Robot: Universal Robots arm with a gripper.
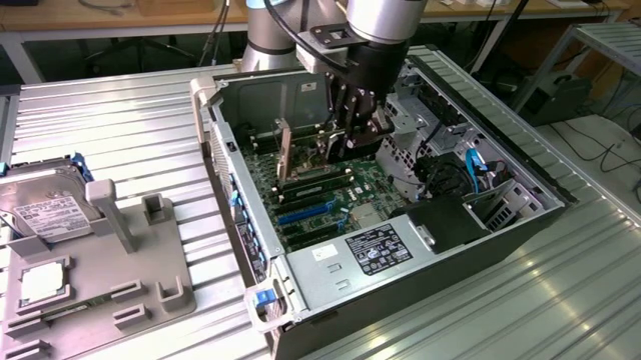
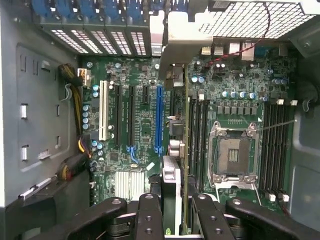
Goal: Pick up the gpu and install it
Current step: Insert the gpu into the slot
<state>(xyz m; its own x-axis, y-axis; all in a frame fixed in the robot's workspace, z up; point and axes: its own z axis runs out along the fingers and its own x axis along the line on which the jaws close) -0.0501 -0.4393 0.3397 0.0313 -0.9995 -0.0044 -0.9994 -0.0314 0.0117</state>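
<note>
Gripper (image 1: pixel 350 139) (image 2: pixel 175 220) set narrow, fingers (image 2: pixel 150 217) clamped on gpu (image 1: pixel 308 159) (image 2: pixel 171 172), one each side. Card held upright, on edge, inside open pc case (image 1: pixel 421 292), w/ silver bracket end toward vented rear slots. In wrist view it's just beside blue slot (image 2: pixel 159 117), betw. that & memory slots (image 2: pixel 200 135); can't tell if it touches motherboard (image 1: pixel 335 206). Cpu socket (image 2: pixel 232 155) further out. On exterior view's left, well apart from case: hard drive (image 1: pixel 45 202) & cpu chip (image 1: pixel 42 281) on grey holder (image 1: pixel 150 292), on ribbed metal table (image 1: pixel 120 127).
</note>
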